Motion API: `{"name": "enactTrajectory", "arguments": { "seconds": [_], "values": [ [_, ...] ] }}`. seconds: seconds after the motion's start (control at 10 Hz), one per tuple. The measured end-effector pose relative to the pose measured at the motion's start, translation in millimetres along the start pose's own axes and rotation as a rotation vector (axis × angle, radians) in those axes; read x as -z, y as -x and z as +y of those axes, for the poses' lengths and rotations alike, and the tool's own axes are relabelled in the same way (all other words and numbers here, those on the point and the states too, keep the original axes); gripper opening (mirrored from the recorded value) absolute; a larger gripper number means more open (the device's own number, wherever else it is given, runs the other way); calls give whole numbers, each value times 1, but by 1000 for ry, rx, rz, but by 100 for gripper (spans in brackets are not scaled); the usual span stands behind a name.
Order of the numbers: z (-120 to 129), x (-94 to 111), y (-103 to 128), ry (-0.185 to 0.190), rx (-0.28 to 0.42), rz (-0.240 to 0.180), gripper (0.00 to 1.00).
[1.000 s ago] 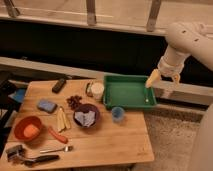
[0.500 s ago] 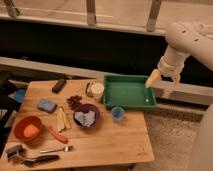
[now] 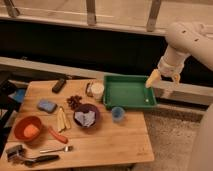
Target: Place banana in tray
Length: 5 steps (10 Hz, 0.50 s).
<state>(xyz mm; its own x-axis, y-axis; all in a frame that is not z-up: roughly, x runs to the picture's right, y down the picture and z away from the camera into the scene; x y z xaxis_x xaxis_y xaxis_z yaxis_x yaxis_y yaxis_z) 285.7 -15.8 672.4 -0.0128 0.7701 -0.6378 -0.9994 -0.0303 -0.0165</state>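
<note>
**Banana on the table, gripper by the tray's right rim**

The small pale-yellow banana (image 3: 61,120) lies in slim pieces on the wooden table (image 3: 110,145). It sits between the round orange bowl (image 3: 27,129) and the dark purple bowl (image 3: 86,116), well apart from the large bright green rectangular plastic tray (image 3: 129,94). The robot's gripper (image 3: 164,80) hangs by the tray's right rim, its fingers spread and holding nothing.
</note>
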Motion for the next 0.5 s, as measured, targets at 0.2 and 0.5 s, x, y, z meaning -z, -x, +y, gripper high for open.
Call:
{"name": "enactTrajectory", "arguments": {
  "seconds": [0.2,0.5],
  "values": [
    [0,0,0,4,5,-1,80],
    [25,-2,13,32,70,-41,80]
  ]
}}
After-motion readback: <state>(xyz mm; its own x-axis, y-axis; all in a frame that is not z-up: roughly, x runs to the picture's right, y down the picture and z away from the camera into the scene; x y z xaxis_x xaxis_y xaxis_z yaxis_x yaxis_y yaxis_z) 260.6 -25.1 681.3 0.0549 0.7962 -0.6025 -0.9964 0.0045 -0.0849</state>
